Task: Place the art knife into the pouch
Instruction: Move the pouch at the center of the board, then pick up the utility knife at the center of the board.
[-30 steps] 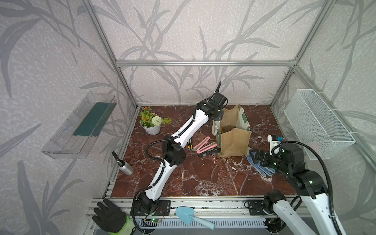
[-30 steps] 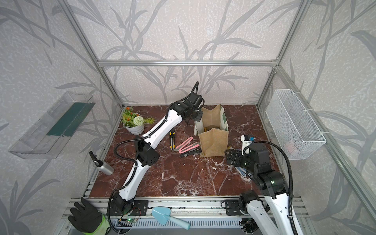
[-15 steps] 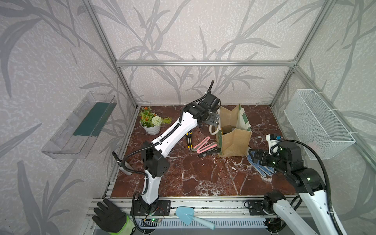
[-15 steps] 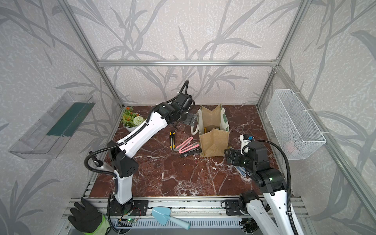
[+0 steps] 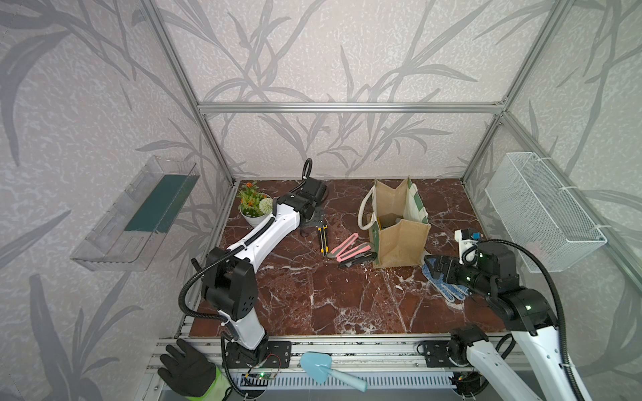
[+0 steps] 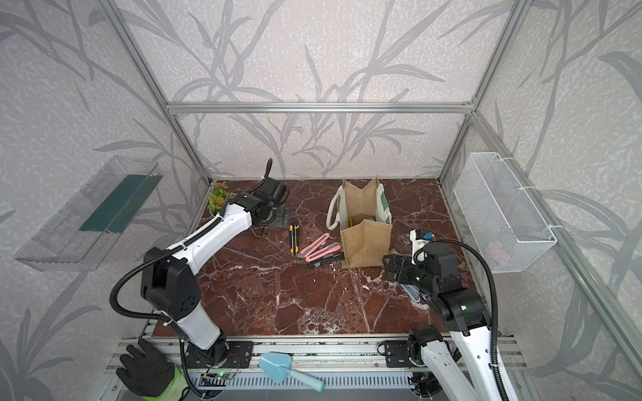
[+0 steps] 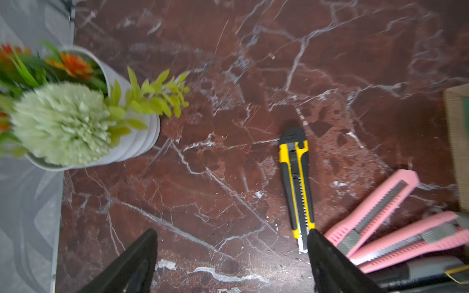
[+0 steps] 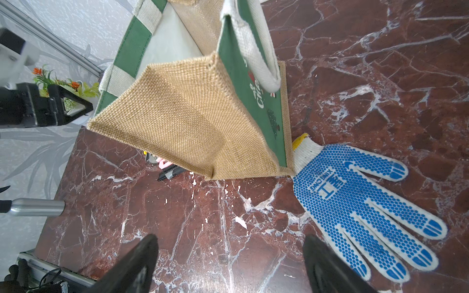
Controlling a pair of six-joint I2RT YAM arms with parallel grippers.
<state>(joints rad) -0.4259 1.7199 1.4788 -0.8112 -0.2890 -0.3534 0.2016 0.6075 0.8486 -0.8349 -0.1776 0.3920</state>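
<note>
Left gripper (image 7: 232, 232) spread wide, empty, hovers over the table (image 5: 312, 295), well apart from the pouch (image 5: 399, 239). Yellow-black art knife (image 7: 295, 185) lies flat between that gripper and the pouch; pink knives (image 7: 375, 203) lie nearer it. Right gripper (image 8: 229, 238) is also wide and empty, near the pouch's opposite side.

Booth lined with leaf-print wallpaper (image 5: 347, 52) over a red marble tabletop (image 5: 330, 295)

The pale, textured wallpaper with grey leaf sprays covers the back and both side walls, which are braced by an aluminium frame (image 5: 347, 107). The dark red marble is veined in white. A clear plastic shelf (image 5: 114, 236) hangs on the left wall and a white wire-mesh basket (image 5: 542, 215) on the right. The light is soft and even.
</note>
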